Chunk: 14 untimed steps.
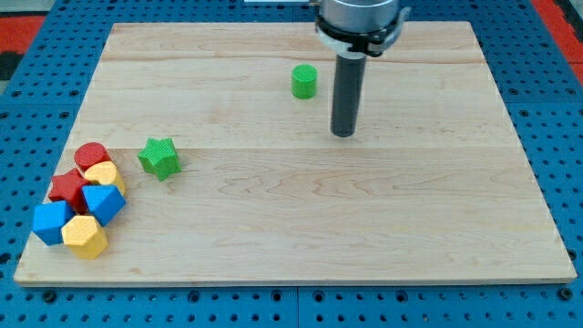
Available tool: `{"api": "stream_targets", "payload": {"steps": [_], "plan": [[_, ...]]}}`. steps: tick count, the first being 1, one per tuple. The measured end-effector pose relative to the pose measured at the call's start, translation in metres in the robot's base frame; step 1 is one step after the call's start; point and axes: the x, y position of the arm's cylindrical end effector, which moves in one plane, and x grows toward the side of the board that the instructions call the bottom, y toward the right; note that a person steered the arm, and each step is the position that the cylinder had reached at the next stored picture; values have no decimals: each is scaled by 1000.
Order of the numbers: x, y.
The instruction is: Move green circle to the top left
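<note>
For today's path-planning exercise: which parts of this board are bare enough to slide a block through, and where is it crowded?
Bare: the top-left stretch from the board edge to the green circle, and the whole right and bottom-centre below my tip. The green star stands alone left of centre. Crowded: the bottom-left corner, where the red circle, red star, yellow blocks and blue blocks cluster.

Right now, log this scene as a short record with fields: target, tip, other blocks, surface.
target: small green circle block, upper middle of board, standing alone
tip: my tip, below and to the view's right of the green circle, not touching
other blocks: green star block at the view's left; cluster of red, yellow and blue blocks at lower left
surface: pale wooden board
</note>
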Motion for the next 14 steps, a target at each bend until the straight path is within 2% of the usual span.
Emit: {"api": "stream_targets", "payload": {"steps": [2, 3, 4, 7, 9, 11, 14], "plan": [[-6, 22], [-25, 37], [-42, 27], [-85, -73], [-131, -88], [-168, -141], [-196, -240]]}}
